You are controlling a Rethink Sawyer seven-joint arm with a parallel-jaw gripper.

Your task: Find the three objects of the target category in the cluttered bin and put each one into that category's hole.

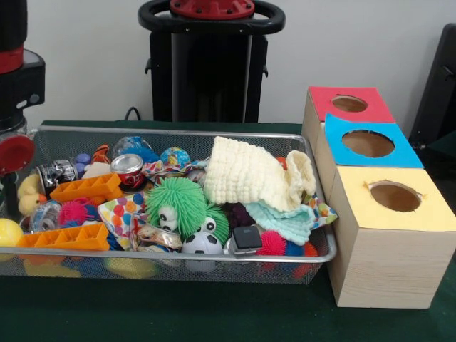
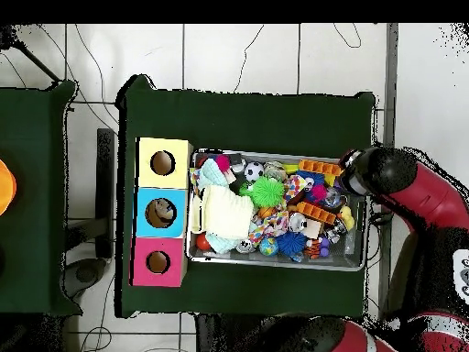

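The wire mesh bin [image 1: 313,258] lies on the green table, full of toys; it also shows in the overhead view [image 2: 359,264]. A crushed clear bottle with a bluish label [image 1: 44,215] lies at the bin's left end, between two orange trays. Another bluish crumpled clear piece [image 1: 132,147] lies at the back, behind a red-rimmed can [image 1: 128,168]. My gripper [image 1: 7,194] hangs at the picture's left edge over the bin's left end, mostly cut off. In the overhead view the arm's end [image 2: 365,172] covers it.
Three wooden boxes stand beside the bin, with holes in red [image 1: 349,104], blue [image 1: 368,143] and yellow [image 1: 395,196] tops. A cream knitted cloth [image 1: 249,174], a green fuzzy ball [image 1: 176,203] and a small football [image 1: 202,244] lie on the clutter.
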